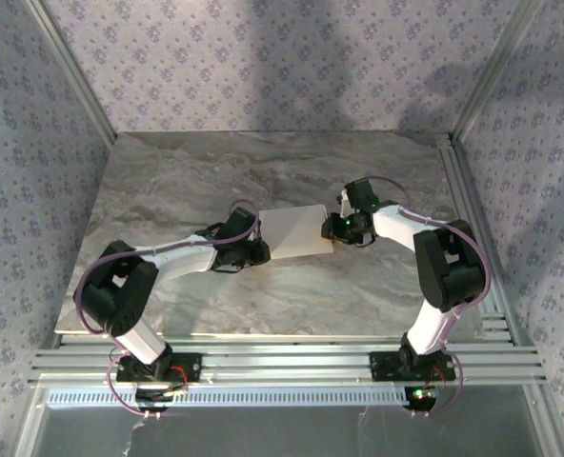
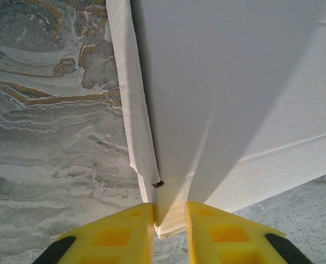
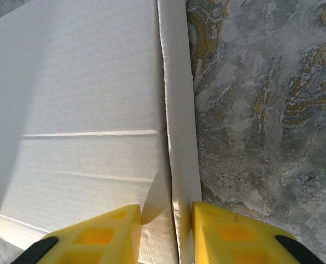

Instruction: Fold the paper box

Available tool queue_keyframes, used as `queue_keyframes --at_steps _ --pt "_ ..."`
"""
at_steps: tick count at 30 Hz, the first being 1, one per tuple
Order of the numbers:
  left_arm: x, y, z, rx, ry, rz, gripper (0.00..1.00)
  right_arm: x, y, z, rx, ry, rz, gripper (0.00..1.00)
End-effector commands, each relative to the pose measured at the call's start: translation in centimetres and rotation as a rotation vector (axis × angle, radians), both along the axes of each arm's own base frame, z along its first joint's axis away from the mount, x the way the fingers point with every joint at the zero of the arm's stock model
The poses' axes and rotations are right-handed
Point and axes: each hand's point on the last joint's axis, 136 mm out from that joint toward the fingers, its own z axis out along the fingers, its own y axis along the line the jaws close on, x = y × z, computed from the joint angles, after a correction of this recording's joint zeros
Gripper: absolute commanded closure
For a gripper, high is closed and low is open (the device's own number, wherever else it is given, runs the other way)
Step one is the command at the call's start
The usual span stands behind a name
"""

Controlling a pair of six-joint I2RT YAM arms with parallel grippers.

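The paper box [image 1: 296, 233] is a flat white cardboard piece lying at the middle of the marble table, between my two arms. My left gripper [image 1: 263, 249] is at its left edge. In the left wrist view the yellow fingers [image 2: 124, 236] are part open at a near corner of the paper box [image 2: 234, 82], and a narrow side flap [image 2: 127, 82] runs away on the left. My right gripper [image 1: 334, 228] is at the box's right edge. In the right wrist view it [image 3: 167, 220] is part open at that creased edge of the box [image 3: 86, 82], with the narrow flap [image 3: 179, 110] against the right finger.
The marble tabletop [image 1: 215, 171] has patterned walls on three sides and aluminium frame posts at the back corners. Aluminium rails [image 1: 282, 357] run along the near edge by the arm bases. Both arms reach inward towards the table's middle.
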Motion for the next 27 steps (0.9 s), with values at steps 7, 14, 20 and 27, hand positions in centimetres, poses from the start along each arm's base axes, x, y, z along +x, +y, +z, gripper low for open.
queue_keyframes --at_steps 7,14,20,27 --pt "0.3 0.6 -1.1 0.058 -0.018 -0.023 0.83 -0.6 0.7 -0.5 0.02 0.047 0.022 0.7" --pt "1.1 0.7 -1.6 0.103 -0.095 -0.054 0.87 -0.6 0.5 -0.6 0.011 0.056 0.037 0.71" --pt "1.3 0.7 -2.2 0.201 -0.177 -0.119 0.91 -0.5 0.5 -0.9 0.003 0.081 0.061 0.71" --pt "1.3 1.0 -4.1 0.324 -0.226 -0.165 0.92 -0.3 0.5 -1.2 -0.004 0.098 0.079 0.72"
